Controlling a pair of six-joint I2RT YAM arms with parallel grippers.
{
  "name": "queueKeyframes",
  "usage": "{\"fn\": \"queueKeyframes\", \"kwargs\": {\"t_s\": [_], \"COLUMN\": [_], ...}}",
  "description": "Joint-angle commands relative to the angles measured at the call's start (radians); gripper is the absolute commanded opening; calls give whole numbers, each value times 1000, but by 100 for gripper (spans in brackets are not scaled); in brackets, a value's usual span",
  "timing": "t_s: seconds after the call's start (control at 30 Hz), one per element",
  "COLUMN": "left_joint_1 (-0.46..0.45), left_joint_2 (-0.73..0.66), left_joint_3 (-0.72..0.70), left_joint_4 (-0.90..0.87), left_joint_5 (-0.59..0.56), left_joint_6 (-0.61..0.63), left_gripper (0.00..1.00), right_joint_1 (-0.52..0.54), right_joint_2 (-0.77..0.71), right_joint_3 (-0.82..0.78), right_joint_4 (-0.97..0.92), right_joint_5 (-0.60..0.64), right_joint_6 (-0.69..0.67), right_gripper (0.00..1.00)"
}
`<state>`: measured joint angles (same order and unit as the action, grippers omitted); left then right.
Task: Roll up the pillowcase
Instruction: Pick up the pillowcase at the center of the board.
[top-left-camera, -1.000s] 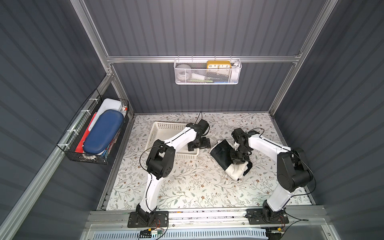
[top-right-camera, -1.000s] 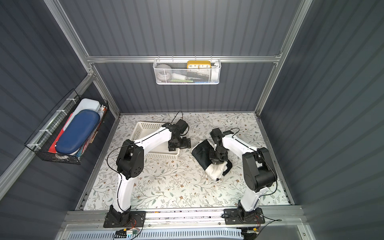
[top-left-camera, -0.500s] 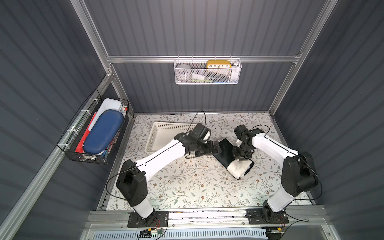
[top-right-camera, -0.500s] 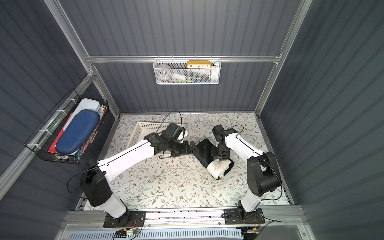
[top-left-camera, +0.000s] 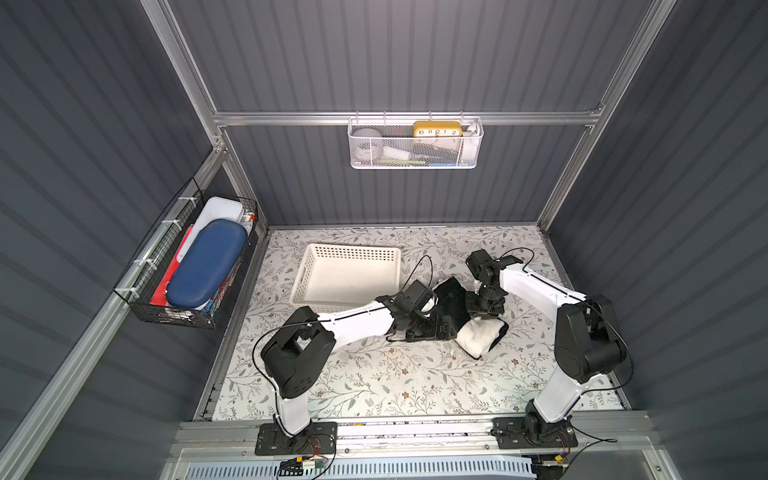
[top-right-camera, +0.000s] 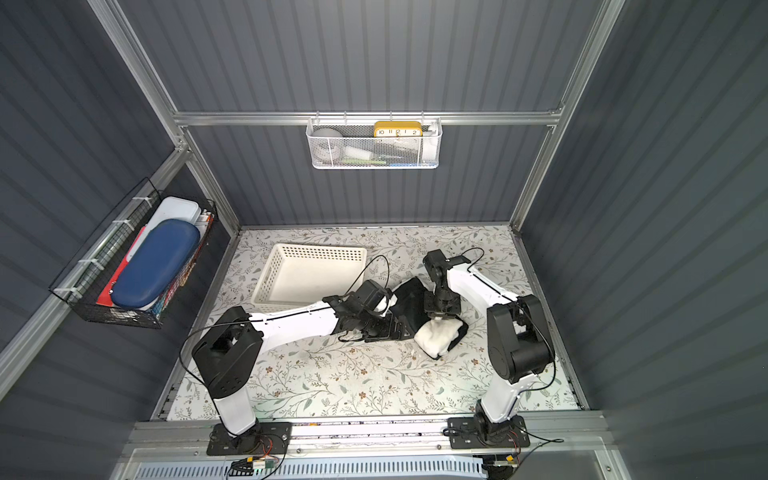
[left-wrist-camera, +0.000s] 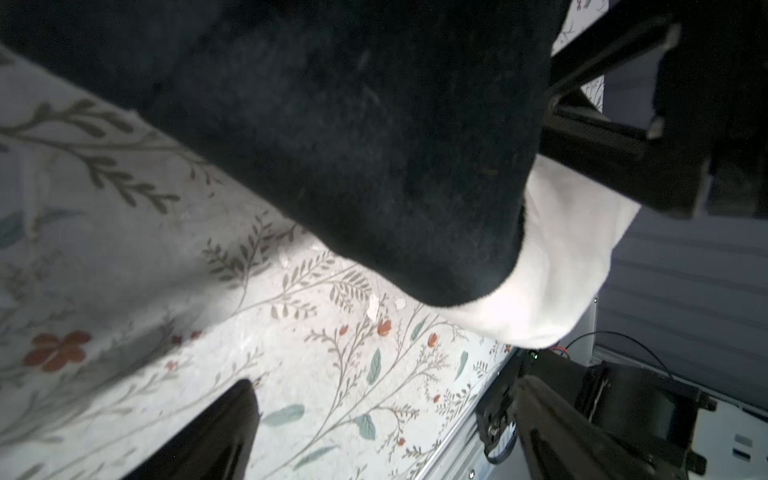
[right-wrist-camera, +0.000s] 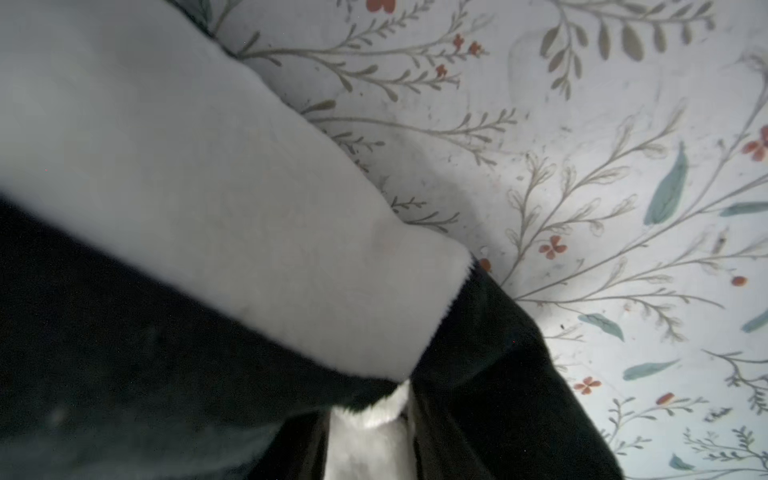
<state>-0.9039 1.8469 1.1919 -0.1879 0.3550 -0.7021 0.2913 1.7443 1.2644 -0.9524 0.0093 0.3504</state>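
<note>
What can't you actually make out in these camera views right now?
Right gripper: whether it clamps the pillowcase; its own wrist covers the jaws in both top views, and cloth fills the right wrist view.
Mesh wall basket: most contents too small in the top views.

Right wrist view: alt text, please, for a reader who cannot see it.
Close up, the pillowcase fills most of the picture: a white plush fold lying over black plush. Beyond it lies the floral table cover.
</note>
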Motion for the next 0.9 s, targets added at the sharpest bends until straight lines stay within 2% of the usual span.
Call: {"fn": "queueKeyframes", "kwargs": {"t_s": [0.0,0.1,0.17,0.2,0.33,0.43,0.47,0.6,0.67,0.8,0.87], "left_joint_1": [19,55,54,56,54,54,54,40,41,20,19], "left_joint_2": [-3,-7,31,61,187,176,177,218,183,42,92], "left_joint_3": [-23,-104,-87,-76,45,4,12,27,-18,-168,-131], "left_joint_4": [204,358,363,398,387,490,507,553,601,710,712], "left_joint_5": [4,19,-12,7,-29,6,-20,-10,-17,-134,-59], "left_joint_6": [9,-69,-83,-92,-119,-206,-203,-247,-292,-336,-359], "left_gripper": [99,99,99,99,99,99,99,99,99,99,100], "right_joint_1": [-45,-64,-66,-67,-70,-72,-74,-76,-77,-86,-86], "right_joint_2": [35,50,59,64,84,83,84,89,91,83,90], "right_joint_3": [21,29,33,33,41,26,23,17,18,10,13], "right_joint_4": [-14,-15,-15,-10,-14,-9,-7,-2,-4,4,7], "right_joint_5": [13,-24,-39,-45,-51,-52,-56,-74,-75,-80,-90], "right_joint_6": [7,6,4,6,1,2,2,4,2,4,7], "right_gripper": [38,38,38,38,38,37,37,35,34,34,34]}}
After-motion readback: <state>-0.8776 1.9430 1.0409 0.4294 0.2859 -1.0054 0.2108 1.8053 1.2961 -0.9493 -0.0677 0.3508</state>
